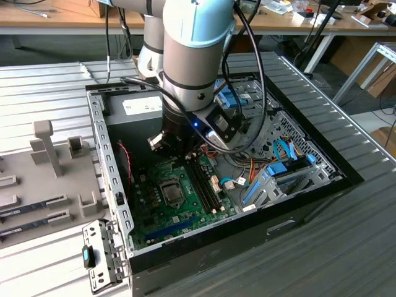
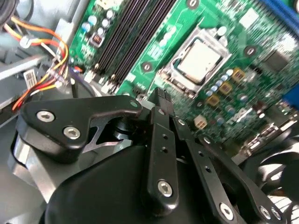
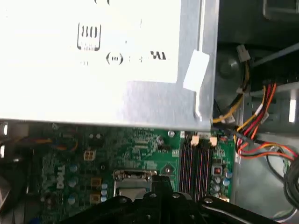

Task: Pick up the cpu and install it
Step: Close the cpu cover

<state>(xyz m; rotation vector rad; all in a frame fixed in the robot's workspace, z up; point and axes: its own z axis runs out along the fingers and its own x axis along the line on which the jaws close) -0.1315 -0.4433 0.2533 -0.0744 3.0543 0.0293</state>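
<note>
in the second wrist view the gripper [image 2: 161, 100] fills the lower frame, its fingers pressed together on nothing. just beyond, in the upper centre, the cpu [image 2: 200, 59] lies flat in the socket [image 2: 196, 63] on the motherboard [image 2: 243, 70], metal top facing up; it is square, so no long axis, its edges running with the socket frame. the placing step looks done; i judge seating and latching need checking. beyond stands the power supply [image 3: 93, 60].

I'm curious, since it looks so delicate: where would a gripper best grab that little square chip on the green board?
By two opposite edges, from straight above, I'd guess: the chip lies flat inside its metal frame, so nothing could reach it from the side.
</note>
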